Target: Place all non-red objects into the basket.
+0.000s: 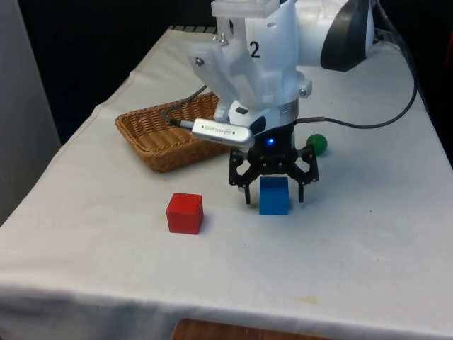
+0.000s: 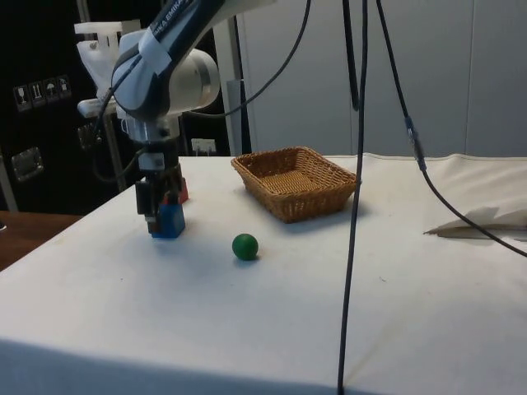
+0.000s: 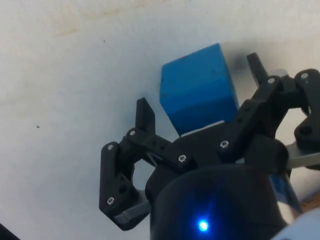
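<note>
The gripper (image 1: 274,196) is down low on the worktop (image 1: 368,234), with its two fingers (image 3: 145,116) spread apart and one on each side of the blue block (image 1: 274,196). The fingers do not look like they are squeezing it yet; there are small gaps at the sides. The blue block sits flat on the white cloth, just beside the red block (image 1: 185,212) and some way from the basket (image 1: 166,134). The green ball (image 2: 244,246) lies on the cloth behind the gripper, near the basket. The blue block looks hard and light, with smooth flat sides, so it should not squash, but it may slip if held only by a corner. The best place to hold it is on two flat sides that face away from each other, near the middle. It is a cube, so it has no long side. It is lined up with the line between the fingers.
</note>
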Controlling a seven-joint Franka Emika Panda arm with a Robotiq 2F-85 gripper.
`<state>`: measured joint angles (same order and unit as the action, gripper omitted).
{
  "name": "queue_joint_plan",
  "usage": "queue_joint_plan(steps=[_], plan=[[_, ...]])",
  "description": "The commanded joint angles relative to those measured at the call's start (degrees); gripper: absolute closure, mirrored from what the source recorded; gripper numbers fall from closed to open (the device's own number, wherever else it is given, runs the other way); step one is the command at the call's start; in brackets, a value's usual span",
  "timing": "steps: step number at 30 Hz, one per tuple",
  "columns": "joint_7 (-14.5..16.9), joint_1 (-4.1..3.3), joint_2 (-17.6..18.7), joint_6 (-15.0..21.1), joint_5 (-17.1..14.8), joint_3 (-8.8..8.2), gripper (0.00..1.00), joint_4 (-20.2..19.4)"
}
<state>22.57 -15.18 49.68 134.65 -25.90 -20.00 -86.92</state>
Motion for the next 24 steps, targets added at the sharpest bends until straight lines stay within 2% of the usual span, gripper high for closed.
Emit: queue_joint_plan(steps=[1, 3, 4, 6, 8, 10, 12, 18, 21, 22, 24], plan=[[0.2, 0.23, 0.1, -0.1, -0.2, 0.23, 0.02, 0.2], [0.0, 0.00, 0.0, 0.0, 0.0, 0.00, 0.18, 0.0], [0.1, 0.23, 0.1, -0.1, -0.2, 0.23, 0.18, 0.2], [0.1, 0.23, 0.1, -0.2, -0.2, 0.23, 0.41, 0.2], [0.1, 0.17, 0.1, -0.2, -0.2, 0.23, 0.79, 0.2], [0.1, 0.17, 0.1, -0.2, -0.2, 0.17, 0.98, 0.3], [0.0, 0.00, -0.1, -0.1, 0.0, -0.06, 0.97, 0.1], [0.1, 0.17, 0.1, -0.2, -0.2, 0.17, 0.97, 0.3], [0.0, 0.00, -1.1, -1.0, 0.2, -0.40, 0.97, -0.1], [0.0, -0.06, -0.2, -0.1, 0.0, -0.23, 0.97, 0.2], [0.1, -0.17, -1.8, -1.6, 0.2, -0.80, 0.97, -0.1]])
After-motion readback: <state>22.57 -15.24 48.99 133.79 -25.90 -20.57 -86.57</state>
